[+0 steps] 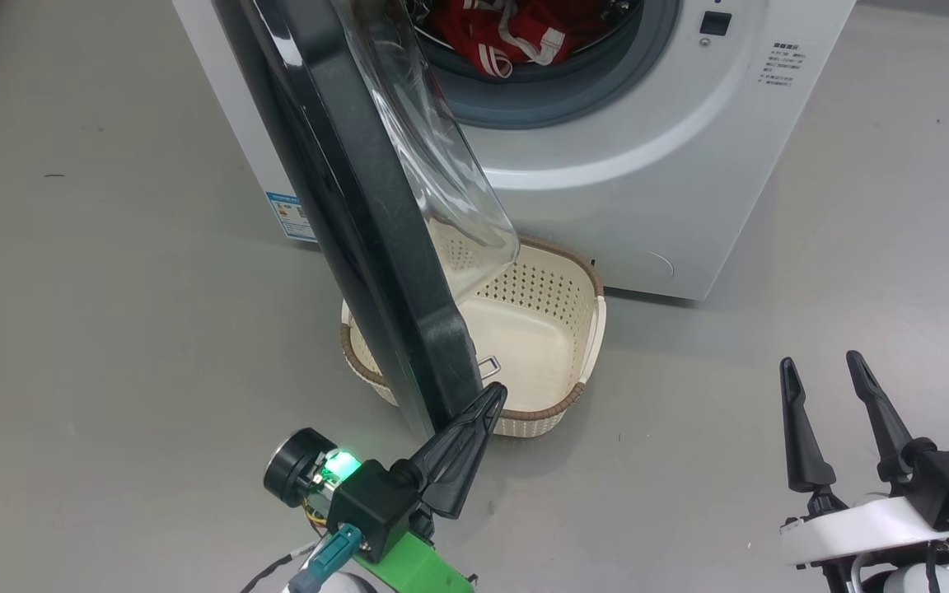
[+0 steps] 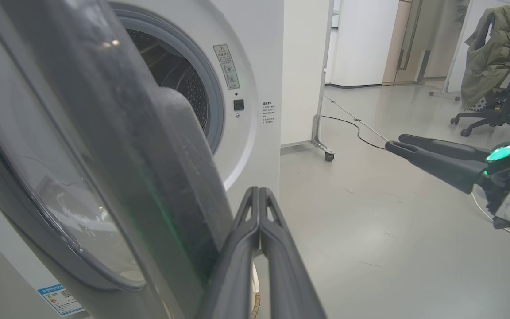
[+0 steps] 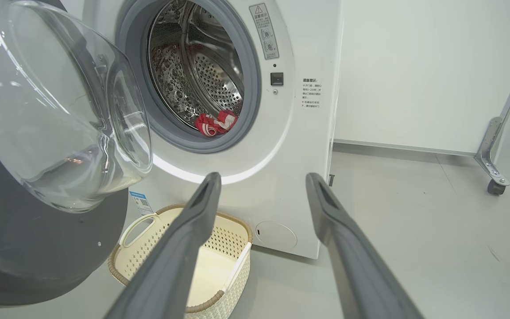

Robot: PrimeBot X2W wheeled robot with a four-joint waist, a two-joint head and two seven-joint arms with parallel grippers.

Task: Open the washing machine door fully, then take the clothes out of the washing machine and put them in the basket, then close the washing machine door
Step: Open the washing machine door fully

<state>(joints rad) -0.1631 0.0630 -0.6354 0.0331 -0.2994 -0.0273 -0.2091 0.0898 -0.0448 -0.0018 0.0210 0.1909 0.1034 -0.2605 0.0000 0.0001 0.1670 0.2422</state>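
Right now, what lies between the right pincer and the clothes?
Only open air, in the right wrist view: the right pincer faces the clothes directly; the door stands aside.

A silver metal frame leg on a small black caster (image 2: 322,144) stands on the glossy grey floor (image 2: 370,239), with a thin black cable (image 2: 357,128) lying just beyond it and, well to its right, a black wheeled office chair (image 2: 498,116) draped with an olive-green coat (image 2: 485,57).

The head view looks steeply down on the big white front-loading washing machine (image 1: 647,165) from in front. The left wrist view sits very close beside its open black-rimmed round glass door (image 2: 157,186), facing the machine. The right wrist view faces it from farther back; all three share door and machine front.
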